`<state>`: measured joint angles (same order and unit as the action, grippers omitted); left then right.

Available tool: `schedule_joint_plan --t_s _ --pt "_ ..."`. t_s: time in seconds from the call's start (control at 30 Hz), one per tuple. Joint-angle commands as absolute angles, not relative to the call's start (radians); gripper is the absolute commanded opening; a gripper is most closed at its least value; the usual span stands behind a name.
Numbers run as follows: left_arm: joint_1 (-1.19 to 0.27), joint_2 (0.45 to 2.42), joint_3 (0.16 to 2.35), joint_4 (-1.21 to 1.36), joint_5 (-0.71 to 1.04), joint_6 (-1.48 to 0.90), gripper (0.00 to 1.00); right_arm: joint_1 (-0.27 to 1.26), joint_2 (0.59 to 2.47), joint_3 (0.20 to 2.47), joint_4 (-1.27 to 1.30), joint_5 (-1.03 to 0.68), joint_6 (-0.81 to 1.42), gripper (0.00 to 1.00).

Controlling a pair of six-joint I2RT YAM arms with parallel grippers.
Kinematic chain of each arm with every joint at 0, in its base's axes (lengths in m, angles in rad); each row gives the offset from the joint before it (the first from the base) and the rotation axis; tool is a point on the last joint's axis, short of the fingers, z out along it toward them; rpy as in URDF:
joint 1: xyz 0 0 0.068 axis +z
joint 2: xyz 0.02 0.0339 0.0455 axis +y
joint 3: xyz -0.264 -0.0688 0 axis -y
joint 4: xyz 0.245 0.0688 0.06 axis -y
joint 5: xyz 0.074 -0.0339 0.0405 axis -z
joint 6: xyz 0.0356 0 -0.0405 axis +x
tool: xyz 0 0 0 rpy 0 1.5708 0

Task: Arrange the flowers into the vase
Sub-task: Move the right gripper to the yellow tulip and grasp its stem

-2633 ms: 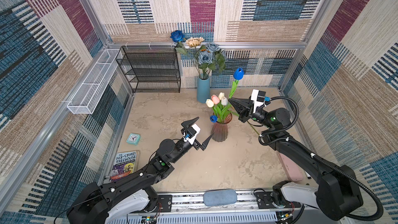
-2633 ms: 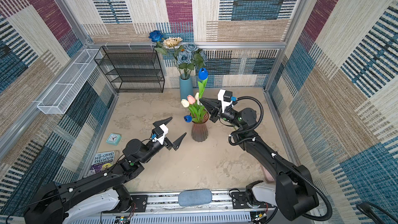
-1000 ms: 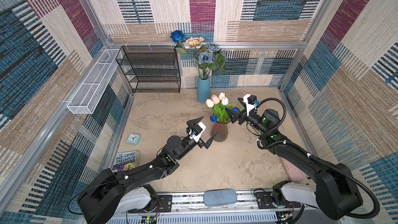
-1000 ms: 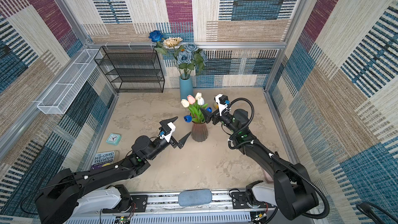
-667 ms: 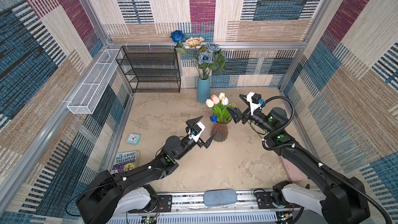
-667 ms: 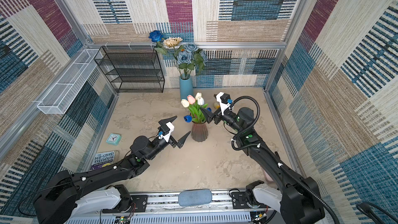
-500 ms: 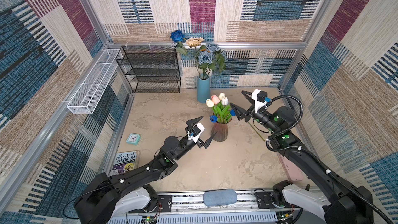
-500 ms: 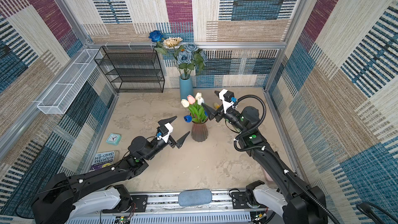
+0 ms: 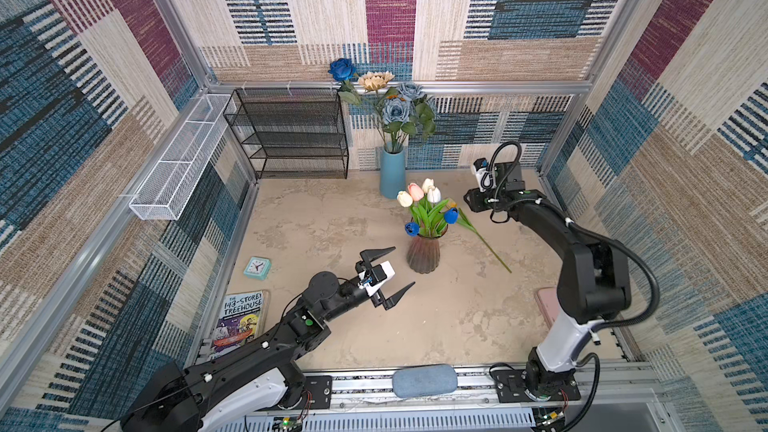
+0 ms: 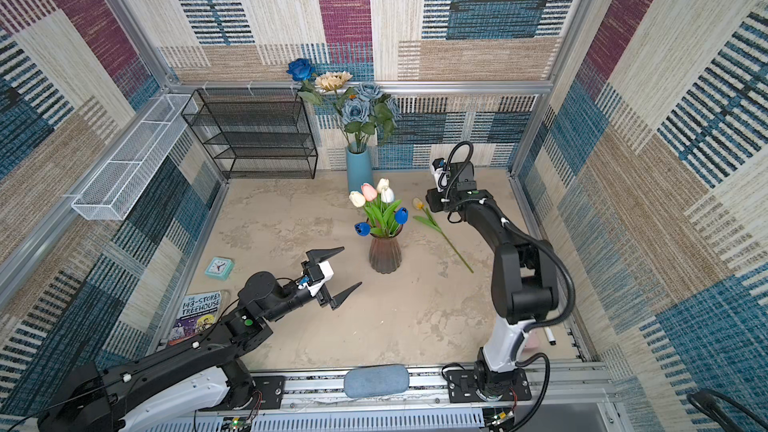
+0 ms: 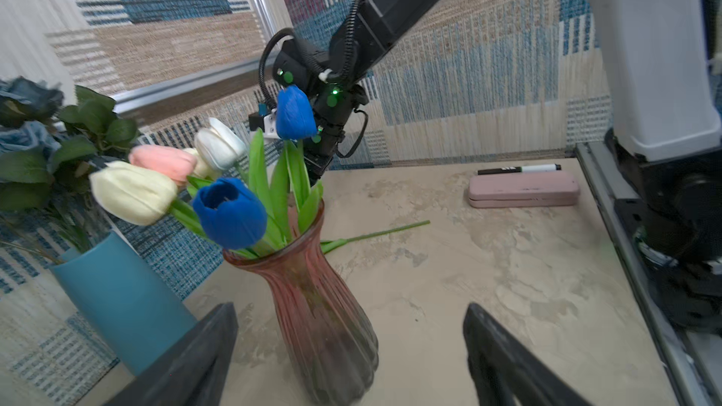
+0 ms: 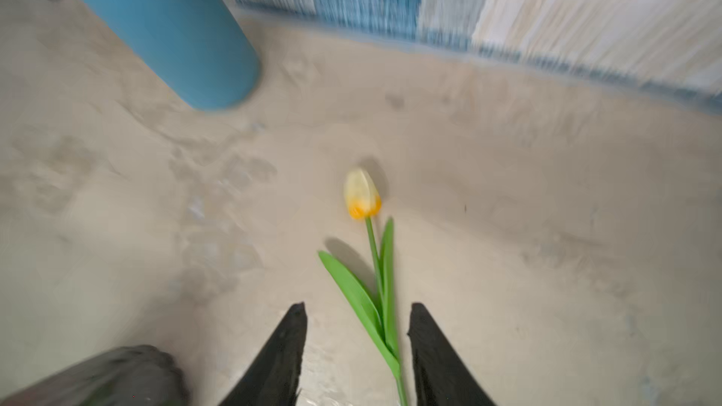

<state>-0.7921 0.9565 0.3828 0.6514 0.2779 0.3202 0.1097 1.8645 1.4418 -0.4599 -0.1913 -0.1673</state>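
On the beige table (image 9: 332, 222), one ribbed vase (image 9: 423, 255) holds six tulips (image 9: 428, 209): two blue, one pink, three white. One yellow tulip (image 12: 362, 194) lies just right of the vase, its stem not yet between the right gripper's (image 12: 357, 304) parted jaws. The left gripper (image 9: 404, 265) gapes empty before the vase.

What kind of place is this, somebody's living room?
Most likely a robot test booth staged as a home corner. Two robot arms are mounted on a metal rail, patterned wall panels sit in an aluminium frame, and the flower vases, wire shelf and book look like props.
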Motion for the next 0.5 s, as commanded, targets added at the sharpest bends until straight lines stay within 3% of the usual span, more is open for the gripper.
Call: schedule_joint_plan --t_s 0.0,0.17,0.47 --pt "-0.793 0.987 0.396 0.537 0.341 0.332 0.93 0.11 1.939 1.494 -0.677 -0.107 -0.228 0.5" --pt "-0.795 1.047 0.38 0.621 0.356 0.298 0.95 0.099 1.967 1.46 -0.649 -0.135 -0.241 0.55" --pt "-0.795 1.111 0.411 0.664 0.362 0.314 0.96 0.094 2.035 1.459 -0.693 -0.095 -0.258 0.48"
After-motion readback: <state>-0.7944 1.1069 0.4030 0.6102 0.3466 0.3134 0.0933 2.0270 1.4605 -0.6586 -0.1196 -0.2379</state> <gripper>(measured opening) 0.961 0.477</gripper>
